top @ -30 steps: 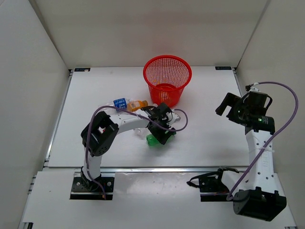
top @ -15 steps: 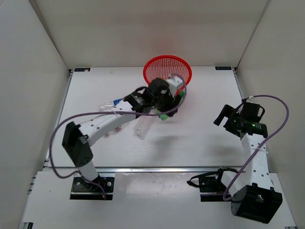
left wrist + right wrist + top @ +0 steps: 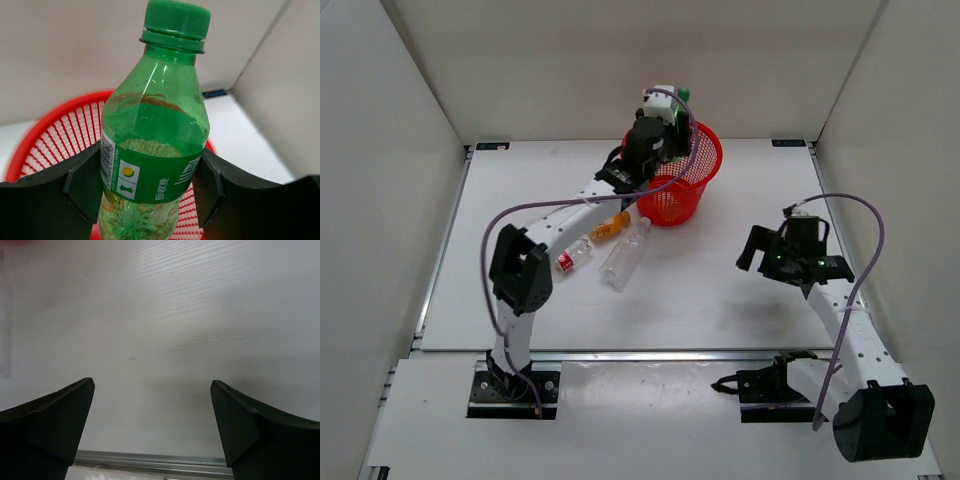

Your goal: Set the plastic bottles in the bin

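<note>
Raised from the worktop [image 3: 740, 200], the left tool [image 3: 145, 185] is gripping the green bottle [image 3: 155, 130] by its label and holding it upright over the bin [image 3: 705, 160], seemingly ready for dropping; the right tool [image 3: 152, 425] is waiting wide open.

held bottle [image 3: 150, 145] over bin [image 3: 710, 165] | tall bottle [image 3: 625, 253] lying left of bin

Built of white links and black joints, left arm [image 3: 568, 214] and right arm [image 3: 846, 320] alike; draped with lilac cables [image 3: 848, 196]; tipped with black wedge fingers [image 3: 50, 415].
</note>
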